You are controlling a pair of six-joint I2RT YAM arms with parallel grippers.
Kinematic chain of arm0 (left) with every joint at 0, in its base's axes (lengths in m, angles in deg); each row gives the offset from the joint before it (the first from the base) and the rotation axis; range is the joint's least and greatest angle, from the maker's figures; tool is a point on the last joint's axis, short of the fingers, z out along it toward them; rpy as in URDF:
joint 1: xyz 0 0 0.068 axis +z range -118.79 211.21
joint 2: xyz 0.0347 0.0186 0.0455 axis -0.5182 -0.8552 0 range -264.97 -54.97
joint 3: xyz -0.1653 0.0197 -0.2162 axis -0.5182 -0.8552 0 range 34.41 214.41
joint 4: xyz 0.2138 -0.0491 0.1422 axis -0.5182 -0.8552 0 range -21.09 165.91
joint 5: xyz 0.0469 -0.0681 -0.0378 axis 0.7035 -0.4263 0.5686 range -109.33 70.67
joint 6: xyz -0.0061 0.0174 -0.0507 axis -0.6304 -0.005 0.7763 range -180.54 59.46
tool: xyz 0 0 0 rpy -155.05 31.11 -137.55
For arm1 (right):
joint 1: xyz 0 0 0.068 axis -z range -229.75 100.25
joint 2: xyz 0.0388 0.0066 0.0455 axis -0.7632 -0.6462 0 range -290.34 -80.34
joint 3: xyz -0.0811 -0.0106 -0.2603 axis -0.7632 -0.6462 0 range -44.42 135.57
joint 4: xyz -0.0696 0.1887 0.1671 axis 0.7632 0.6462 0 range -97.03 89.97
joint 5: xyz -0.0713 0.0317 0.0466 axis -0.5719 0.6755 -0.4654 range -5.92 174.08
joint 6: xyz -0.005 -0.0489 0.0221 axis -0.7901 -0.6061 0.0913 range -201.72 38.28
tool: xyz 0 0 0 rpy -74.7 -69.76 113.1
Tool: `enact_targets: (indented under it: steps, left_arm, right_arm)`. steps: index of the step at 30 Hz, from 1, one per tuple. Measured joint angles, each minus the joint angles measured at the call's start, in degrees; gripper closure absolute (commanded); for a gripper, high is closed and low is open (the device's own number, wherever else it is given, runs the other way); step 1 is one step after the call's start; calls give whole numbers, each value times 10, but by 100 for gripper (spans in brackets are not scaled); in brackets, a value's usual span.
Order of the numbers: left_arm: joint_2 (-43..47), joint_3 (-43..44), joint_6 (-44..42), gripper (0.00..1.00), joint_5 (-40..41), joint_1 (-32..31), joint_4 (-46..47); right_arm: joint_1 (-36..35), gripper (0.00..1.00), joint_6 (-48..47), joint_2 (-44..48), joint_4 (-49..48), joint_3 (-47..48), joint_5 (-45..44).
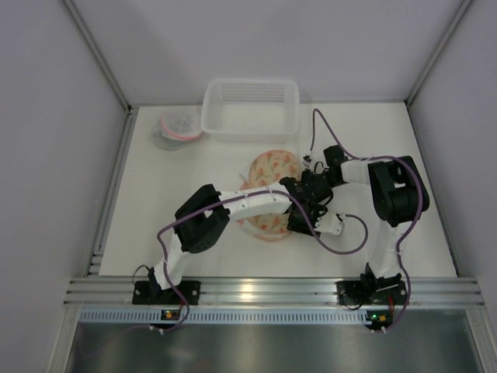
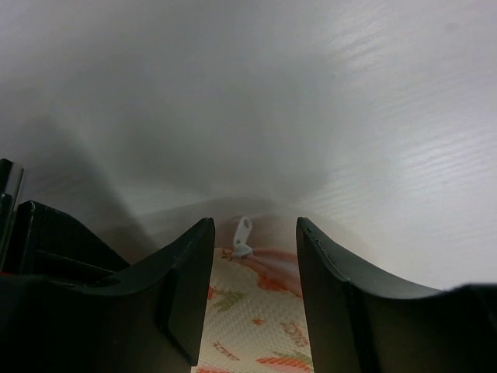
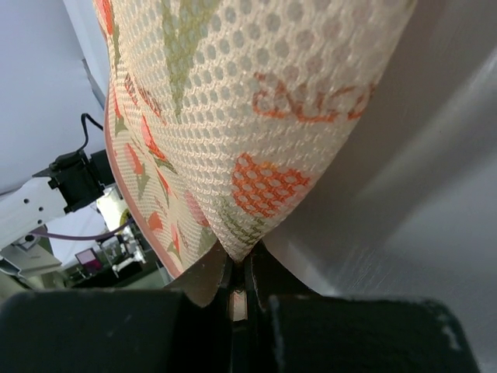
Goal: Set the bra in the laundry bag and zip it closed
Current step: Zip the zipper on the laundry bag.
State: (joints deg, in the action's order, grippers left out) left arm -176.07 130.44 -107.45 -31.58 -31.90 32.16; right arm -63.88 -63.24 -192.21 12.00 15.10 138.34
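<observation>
Top external | arms [image 1: 248, 200] cross over laundry bag [image 1: 272, 165]; basket [image 1: 250, 116], pink-rimmed bowl [image 1: 177, 128] behind | left fingers [image 2: 182, 287] apart | right fingers [image 3: 208, 278] pinching bag

The laundry bag [image 1: 271, 165] is a round, flattish pouch of cream honeycomb mesh. It is printed with orange-red and green motifs and orange lettering, and edged with a salmon band. It lies in the middle of the desk [image 1: 155, 233]. A small white zipper pull [image 2: 243, 237] sticks up at its rim. One fold of its edge is raised, pinched in the right end effector [image 3: 237, 268].
</observation>
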Motion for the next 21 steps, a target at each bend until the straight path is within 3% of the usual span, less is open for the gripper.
enact_targets:
  steps: [5, 14, 20, 21]
  left_arm:
    - [-47, 32, 25, 50, 48, 0, -9]
    - [-69, 65, 34, 68, 106, -12, -31]
    - [-69, 65, 34, 99, 101, -16, -64]
    - [-69, 65, 34, 100, 101, -16, -67]
  right_arm:
    - [0, 100, 8, 8, -12, -12, -4]
    - [0, 100, 11, 12, -29, -17, -12]
    - [-1, 100, 10, 12, -27, -15, -15]
    - [-1, 100, 10, 11, -26, -13, -16]
